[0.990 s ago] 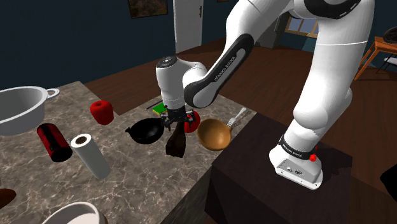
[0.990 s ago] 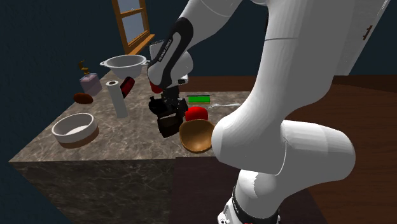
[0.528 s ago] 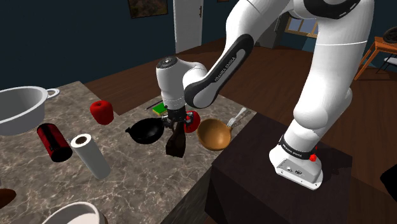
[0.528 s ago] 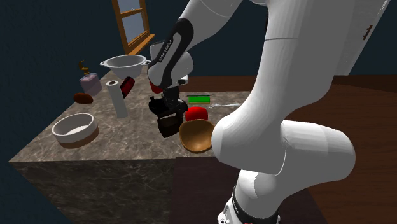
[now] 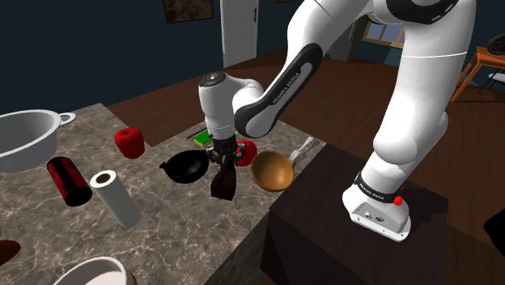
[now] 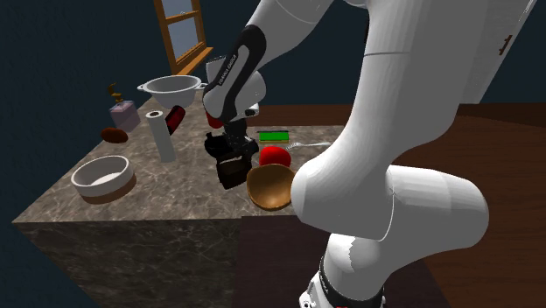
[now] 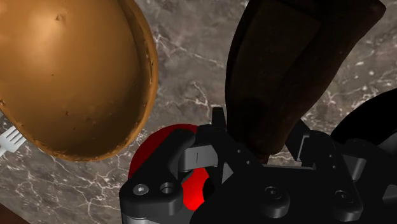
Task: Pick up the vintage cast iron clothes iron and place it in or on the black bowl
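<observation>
Black bowl on counter, toward its stand-side edge. Just right of it in shoulder view, dark iron, pinched at its top between fingers of hand. Further right, brown bowl, nearer that edge.

Dark blue walls are closing in the room, and a white door is showing at the back with a framed picture hanging beside it. Reddish-brown wooden floor is stretching out beyond the grey veined marble counter. A wood-framed window is showing pale panes behind the counter, while an orange wooden chair is peeking in at the shoulder view's right edge
</observation>
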